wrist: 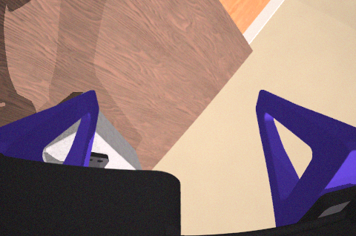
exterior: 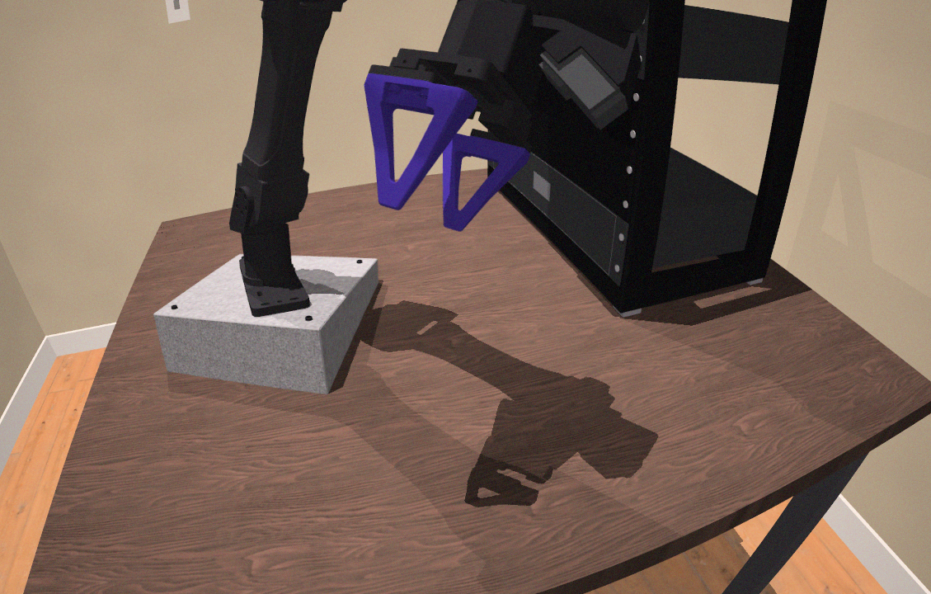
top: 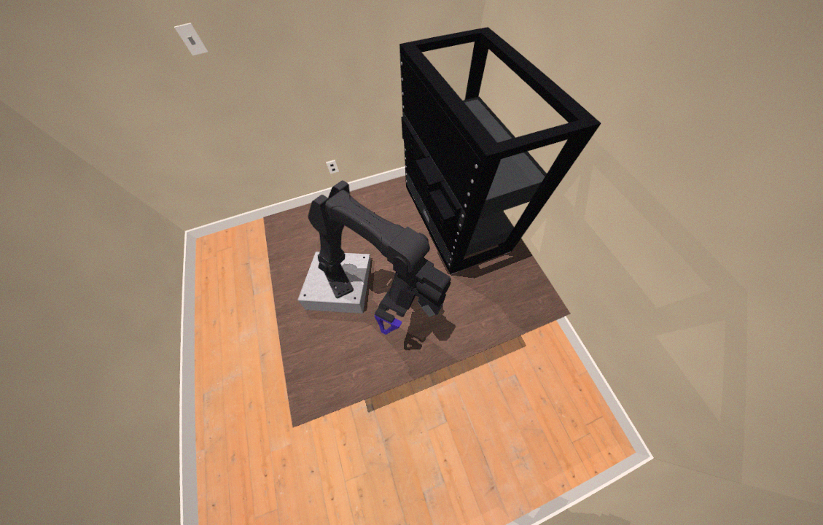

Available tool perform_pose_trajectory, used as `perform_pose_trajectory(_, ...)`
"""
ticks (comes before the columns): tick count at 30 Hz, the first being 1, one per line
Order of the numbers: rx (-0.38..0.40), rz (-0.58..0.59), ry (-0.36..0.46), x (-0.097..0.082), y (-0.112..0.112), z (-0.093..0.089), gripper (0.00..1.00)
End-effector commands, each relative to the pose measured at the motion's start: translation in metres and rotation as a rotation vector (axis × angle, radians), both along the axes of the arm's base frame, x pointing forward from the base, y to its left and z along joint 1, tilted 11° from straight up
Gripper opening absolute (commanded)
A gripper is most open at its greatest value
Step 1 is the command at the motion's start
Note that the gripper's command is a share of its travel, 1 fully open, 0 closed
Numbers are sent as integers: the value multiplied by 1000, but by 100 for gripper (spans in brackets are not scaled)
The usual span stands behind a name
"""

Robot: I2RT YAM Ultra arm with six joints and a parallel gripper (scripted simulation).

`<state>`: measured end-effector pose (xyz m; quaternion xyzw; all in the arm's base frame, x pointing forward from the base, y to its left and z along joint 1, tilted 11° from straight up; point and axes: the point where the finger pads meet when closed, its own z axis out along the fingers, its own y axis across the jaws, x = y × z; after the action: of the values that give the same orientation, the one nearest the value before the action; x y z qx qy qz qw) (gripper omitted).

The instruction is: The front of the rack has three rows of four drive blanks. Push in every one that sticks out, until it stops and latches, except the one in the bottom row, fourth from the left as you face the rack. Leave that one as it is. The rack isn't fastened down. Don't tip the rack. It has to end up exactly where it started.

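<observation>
The black open-frame rack (top: 541, 76) (exterior: 792, 110) stands at the table's back right. Its dark front face (top: 430, 124) faces my arm. A few drive blanks (top: 442, 203) stand proud of the lower part of that face; I cannot tell which slots they are. In the exterior view the arm hides most of the front, and only a grey bottom panel (exterior: 571, 214) shows. My gripper (top: 388, 324) (exterior: 424, 214) (wrist: 177, 99), with purple fingers, is open and empty. It hangs above the table in front of the rack and points down and away from it.
The arm stands on a grey stone block (top: 334, 293) (exterior: 246, 346) left of the rack. The dark wooden table (top: 348, 372) (exterior: 601, 458) (wrist: 148, 48) ends close behind and to the right of the rack. Orange floor (top: 401, 456) lies below.
</observation>
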<state>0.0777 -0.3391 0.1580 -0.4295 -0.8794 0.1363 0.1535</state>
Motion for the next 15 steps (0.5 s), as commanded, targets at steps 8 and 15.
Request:
perform_pose_trajectory(8, -18, 0, -11, -1, 0, 4, 100)
perform_pose_trajectory(15, -32, 1, -36, -1, -1, 7, 100)
